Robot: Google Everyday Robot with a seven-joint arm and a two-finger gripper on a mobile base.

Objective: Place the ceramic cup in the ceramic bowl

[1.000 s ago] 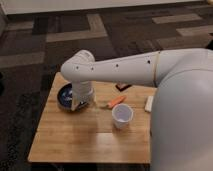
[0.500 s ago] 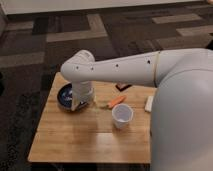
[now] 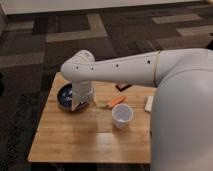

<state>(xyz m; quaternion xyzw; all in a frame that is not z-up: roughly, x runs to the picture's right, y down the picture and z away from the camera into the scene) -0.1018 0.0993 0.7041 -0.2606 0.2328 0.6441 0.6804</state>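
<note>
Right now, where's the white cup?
The cup stands on the table right of centre in the camera view, beside the orange piece; the end effector is at the bowl.

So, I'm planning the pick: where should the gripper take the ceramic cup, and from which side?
Probably the rim, from straight above: the ceramic cup stands upright, mouth open, no handle showing, so pinching its wall suits it. An orange item lies just behind it, crowding side approaches. The gripper is left of it, over the ceramic bowl.
</note>
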